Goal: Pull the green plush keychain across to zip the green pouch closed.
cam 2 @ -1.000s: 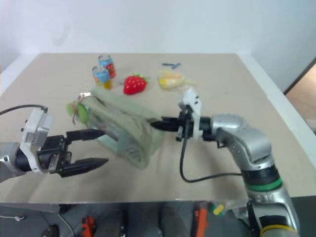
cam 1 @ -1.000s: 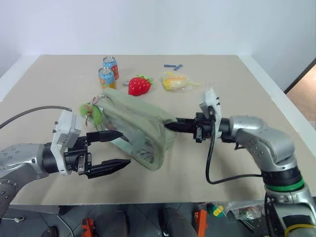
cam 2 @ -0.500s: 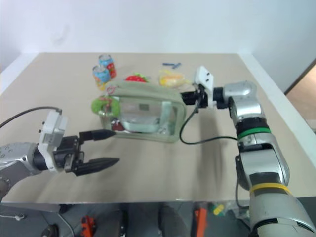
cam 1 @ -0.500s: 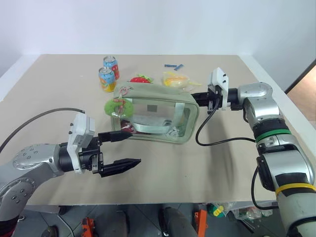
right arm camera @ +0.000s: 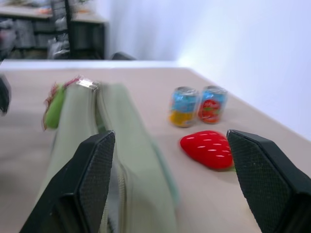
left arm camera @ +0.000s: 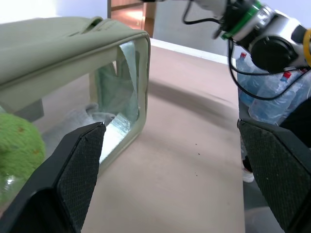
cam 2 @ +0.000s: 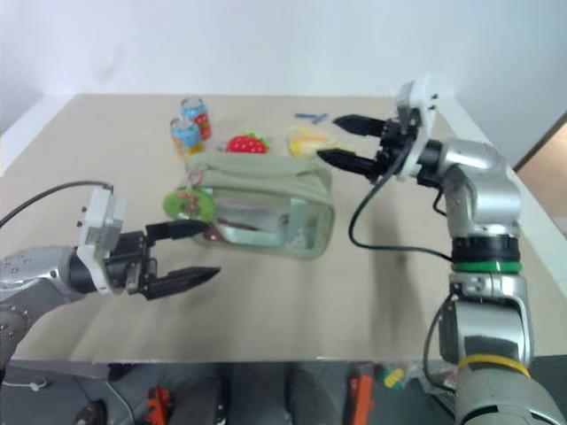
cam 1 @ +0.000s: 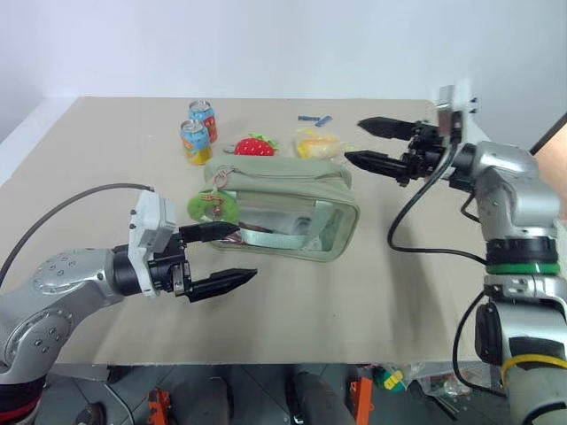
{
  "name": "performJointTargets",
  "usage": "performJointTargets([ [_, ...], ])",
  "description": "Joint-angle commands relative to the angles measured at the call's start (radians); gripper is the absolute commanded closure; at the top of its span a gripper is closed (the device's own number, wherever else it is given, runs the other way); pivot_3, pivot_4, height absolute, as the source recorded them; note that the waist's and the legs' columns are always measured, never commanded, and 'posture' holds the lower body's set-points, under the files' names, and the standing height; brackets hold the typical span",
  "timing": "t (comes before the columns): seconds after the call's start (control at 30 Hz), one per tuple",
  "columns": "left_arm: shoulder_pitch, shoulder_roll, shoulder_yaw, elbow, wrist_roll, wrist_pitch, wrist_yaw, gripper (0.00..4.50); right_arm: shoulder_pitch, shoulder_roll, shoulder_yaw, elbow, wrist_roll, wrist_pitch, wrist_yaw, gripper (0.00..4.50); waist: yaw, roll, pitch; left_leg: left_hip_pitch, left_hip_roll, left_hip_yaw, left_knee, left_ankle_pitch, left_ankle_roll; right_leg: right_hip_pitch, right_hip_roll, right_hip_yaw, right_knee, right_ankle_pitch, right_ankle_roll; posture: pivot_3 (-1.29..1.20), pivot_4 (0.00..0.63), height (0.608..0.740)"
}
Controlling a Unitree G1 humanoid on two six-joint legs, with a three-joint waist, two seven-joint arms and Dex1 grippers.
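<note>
The green pouch (cam 1: 292, 199) sits upright on the table, its clear window facing me. The green plush keychain (cam 1: 211, 206) hangs at the pouch's left end and is also seen in the right wrist view (right arm camera: 56, 107). My left gripper (cam 1: 232, 258) is open and points right, just in front of the pouch's left end. Its upper finger lies right below the keychain, with nothing between the fingers. My right gripper (cam 1: 354, 142) hovers open above and to the right of the pouch, apart from it. The left wrist view shows the pouch (left arm camera: 73, 53) and a bit of the keychain (left arm camera: 19, 145).
Behind the pouch stand two drink cans (cam 1: 197, 133), with a red strawberry toy (cam 1: 255, 146) and a yellow wrapped packet (cam 1: 317, 143) lying beside them. A small blue item (cam 1: 312, 118) lies near the far edge. Bare table (cam 1: 390, 292) stretches in front and to the right.
The right gripper has opened, let go of the pouch's right end, and moved up and to the right. The pouch, tilted a second ago, now rests upright. The left gripper stays open.
</note>
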Motion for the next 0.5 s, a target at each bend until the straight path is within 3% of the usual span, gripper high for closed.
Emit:
performJointTargets([
  [0.03, -0.023, -0.003, 0.003, 0.010, 0.008, -0.017, -0.013, 0.00, 0.116, -0.020, -0.054, -0.222, 0.071, 0.100, -0.084, 0.67, -0.001, 0.000, 0.000, 0.000, 0.000, 0.000, 0.000, 0.000, 0.000, 0.000, 0.000, 0.000, 0.000, 0.000, 0.000, 0.00, 0.150, 0.740],
  [0.17, -0.051, -0.010, -0.014, 0.043, 0.034, -0.025, -0.028, 0.00, 0.300, 0.001, -0.034, -0.404, 0.085, 0.136, -0.162, 0.67, -0.004, 0.000, 0.000, 0.000, 0.000, 0.000, 0.001, 0.000, 0.000, 0.000, 0.000, 0.000, 0.001, 0.000, 0.000, 0.00, 0.150, 0.740],
  [0.3, -0.087, -0.023, -0.022, 0.061, 0.056, -0.030, -0.030, 0.00, 0.342, 0.021, -0.007, -0.434, 0.071, 0.126, -0.209, 0.67, -0.007, 0.000, 0.000, 0.001, 0.000, 0.001, 0.002, 0.001, 0.001, 0.000, 0.001, 0.001, 0.001, 0.002, 0.001, 0.00, 0.150, 0.740],
  [0.5, -0.093, -0.033, -0.013, 0.053, 0.062, -0.026, -0.016, 0.00, 0.326, 0.041, 0.029, -0.408, 0.075, 0.118, -0.225, 2.50, -0.005, 0.000, 0.000, 0.002, 0.000, 0.001, 0.004, 0.003, 0.002, 0.001, 0.000, 0.002, 0.000, 0.003, -0.002, 0.00, 0.150, 0.740],
])
